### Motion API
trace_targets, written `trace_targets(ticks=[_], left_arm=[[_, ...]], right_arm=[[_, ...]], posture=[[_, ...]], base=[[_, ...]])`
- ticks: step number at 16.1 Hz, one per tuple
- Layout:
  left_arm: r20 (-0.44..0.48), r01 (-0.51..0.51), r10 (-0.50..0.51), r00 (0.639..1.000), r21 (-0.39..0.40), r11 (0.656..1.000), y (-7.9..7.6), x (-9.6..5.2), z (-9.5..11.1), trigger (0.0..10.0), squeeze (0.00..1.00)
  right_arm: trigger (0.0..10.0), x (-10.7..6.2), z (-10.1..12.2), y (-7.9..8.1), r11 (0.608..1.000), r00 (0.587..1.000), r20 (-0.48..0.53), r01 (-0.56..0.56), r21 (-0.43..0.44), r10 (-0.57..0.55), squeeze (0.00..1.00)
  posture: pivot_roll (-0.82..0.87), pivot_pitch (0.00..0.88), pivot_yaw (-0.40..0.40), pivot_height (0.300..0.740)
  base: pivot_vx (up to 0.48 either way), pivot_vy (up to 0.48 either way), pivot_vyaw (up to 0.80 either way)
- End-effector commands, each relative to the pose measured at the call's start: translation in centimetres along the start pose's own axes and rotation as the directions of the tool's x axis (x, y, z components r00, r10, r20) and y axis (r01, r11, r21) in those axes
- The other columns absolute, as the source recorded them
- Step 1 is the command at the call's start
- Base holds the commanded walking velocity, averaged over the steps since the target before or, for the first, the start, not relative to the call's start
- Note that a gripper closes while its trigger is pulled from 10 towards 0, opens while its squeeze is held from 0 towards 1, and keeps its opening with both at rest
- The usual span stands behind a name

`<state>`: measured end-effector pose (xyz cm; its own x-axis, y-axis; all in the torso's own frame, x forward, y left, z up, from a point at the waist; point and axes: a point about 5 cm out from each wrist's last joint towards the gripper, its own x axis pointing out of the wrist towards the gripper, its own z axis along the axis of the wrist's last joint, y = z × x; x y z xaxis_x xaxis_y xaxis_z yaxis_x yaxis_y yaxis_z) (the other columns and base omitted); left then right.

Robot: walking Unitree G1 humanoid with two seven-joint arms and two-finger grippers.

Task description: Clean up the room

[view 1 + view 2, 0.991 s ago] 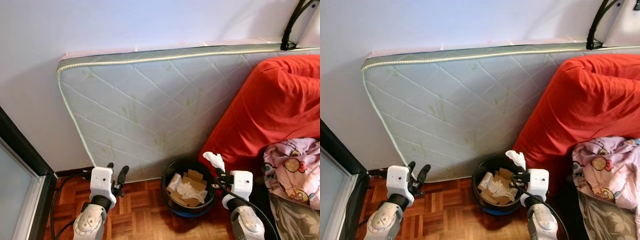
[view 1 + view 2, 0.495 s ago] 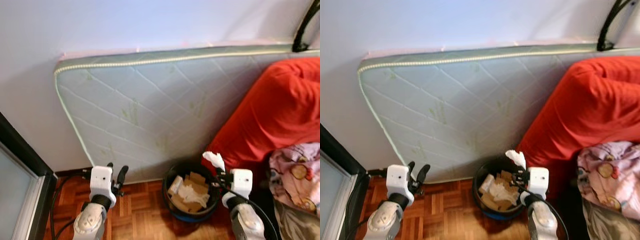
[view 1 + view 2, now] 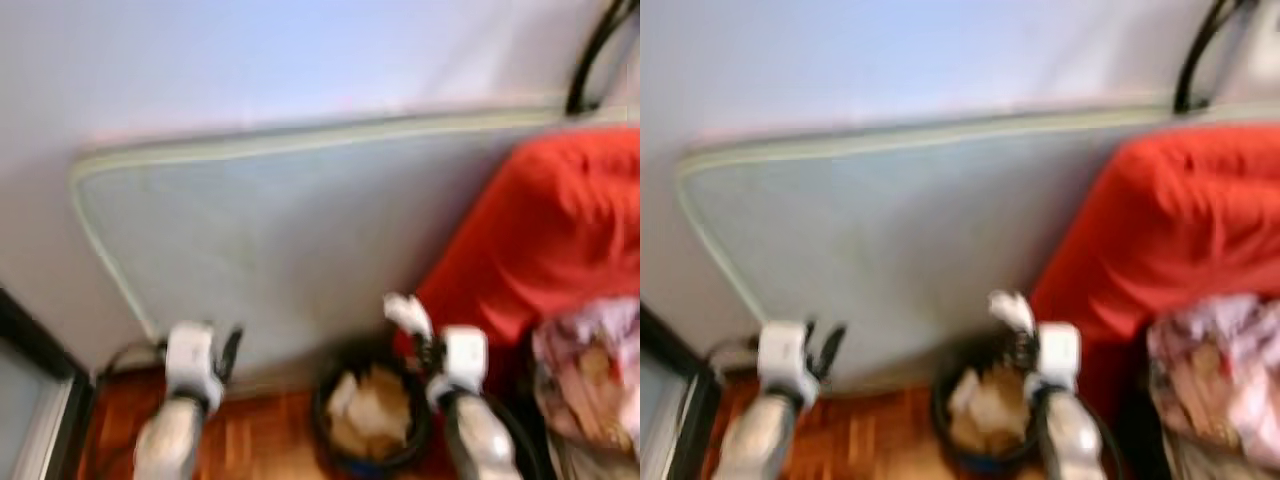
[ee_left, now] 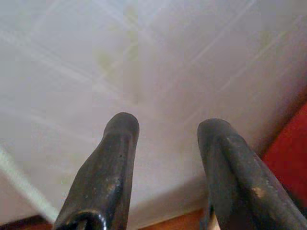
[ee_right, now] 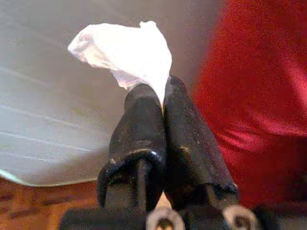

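Beside the bin's [image 3: 372, 428] far right rim, the right tool [image 5: 160, 103] pinches a tissue [image 5: 125, 51] that must travel left and down; left tool [image 4: 165, 129] hangs released.

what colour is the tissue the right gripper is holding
White; the tissue shows best in the right wrist view, pinched between the fingers.

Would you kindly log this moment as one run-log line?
right pincer: shut on tissue, beside bin | left pincer: open, idle, facing mattress | head views: blurred
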<state>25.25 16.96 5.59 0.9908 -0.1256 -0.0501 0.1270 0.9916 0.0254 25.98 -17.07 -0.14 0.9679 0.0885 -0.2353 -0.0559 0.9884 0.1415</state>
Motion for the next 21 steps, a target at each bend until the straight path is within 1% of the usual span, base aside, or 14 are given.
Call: trace_targets(ticks=[1, 7, 10, 11, 13, 14, 16, 18, 21], left_arm=[[-0.002, 0.004, -0.004, 1.0, -0.001, 1.0, 0.1, -0.2, 0.0, 10.0, 0.0], [0.0, 0.002, -0.002, 1.0, -0.007, 1.0, 0.0, -0.1, 0.1, 10.0, 0.0], [0.0, 0.0, 0.0, 1.0, -0.012, 1.0, -0.2, -0.1, 0.1, 10.0, 0.0], [0.001, 0.0, 0.0, 1.0, -0.014, 1.0, -0.2, -0.1, 0.2, 10.0, 0.0], [0.011, 0.003, -0.003, 1.0, -0.019, 1.0, -0.4, 0.0, 0.4, 10.0, 0.0], [0.012, 0.005, -0.005, 1.0, -0.02, 1.0, -0.4, 0.0, 0.4, 10.0, 0.0], [0.016, 0.009, -0.008, 1.0, -0.024, 1.0, -0.6, 0.1, 0.6, 10.0, 0.0], [0.02, 0.01, -0.01, 1.0, -0.028, 1.0, -0.7, 0.2, 0.7, 10.0, 0.0], [0.028, 0.011, -0.01, 1.0, -0.041, 0.999, -0.8, 0.4, 1.1, 10.0, 0.0]], right_arm=[[10.0, 0.1, 0.2, 0.0, 1.0, 1.0, 0.003, 0.009, 0.015, -0.009, 0.0], [10.0, 0.1, 0.0, 0.2, 1.0, 1.0, -0.009, -0.007, 0.019, 0.007, 0.0], [10.0, 0.0, -0.5, 0.4, 0.999, 0.998, -0.047, -0.038, 0.016, 0.039, 0.0], [10.0, 0.0, -0.7, 0.5, 0.999, 0.997, -0.058, -0.048, 0.017, 0.048, 0.0], [10.0, 0.2, -1.2, 0.9, 0.997, 0.99, -0.112, -0.082, 0.009, 0.082, 0.0], [10.0, 0.3, -1.3, 0.9, 0.996, 0.988, -0.121, -0.093, 0.007, 0.093, 0.0], [10.0, 0.4, -2.2, 1.5, 0.991, 0.97, -0.206, -0.13, -0.007, 0.126, 0.0], [10.0, 0.5, -2.5, 1.8, 0.99, 0.961, -0.238, -0.143, 0.0, 0.139, 0.0], [10.0, 0.7, -3.1, 2.1, 0.991, 0.943, -0.305, -0.124, 0.04, 0.131, 0.0]], posture=[[0.03, 0.007, -0.023, 0.74], [0.03, 0.022, -0.028, 0.74], [0.03, 0.029, -0.032, 0.74], [0.03, 0.029, -0.032, 0.74], [0.04, 0.031, -0.034, 0.74], [0.04, 0.033, -0.035, 0.74], [0.04, 0.038, -0.034, 0.74], [0.04, 0.051, -0.034, 0.74], [0.06, 0.071, -0.034, 0.74]], base=[[0.334, 0.0, 0.0], [0.336, 0.0, 0.0], [0.29, 0.0, 0.0], [0.0, 0.0, 0.0], [0.0, 0.0, 0.0], [0.0, 0.0, 0.0], [0.0, 0.0, 0.0], [0.0, 0.0, 0.0], [0.0, 0.0, 0.0]])
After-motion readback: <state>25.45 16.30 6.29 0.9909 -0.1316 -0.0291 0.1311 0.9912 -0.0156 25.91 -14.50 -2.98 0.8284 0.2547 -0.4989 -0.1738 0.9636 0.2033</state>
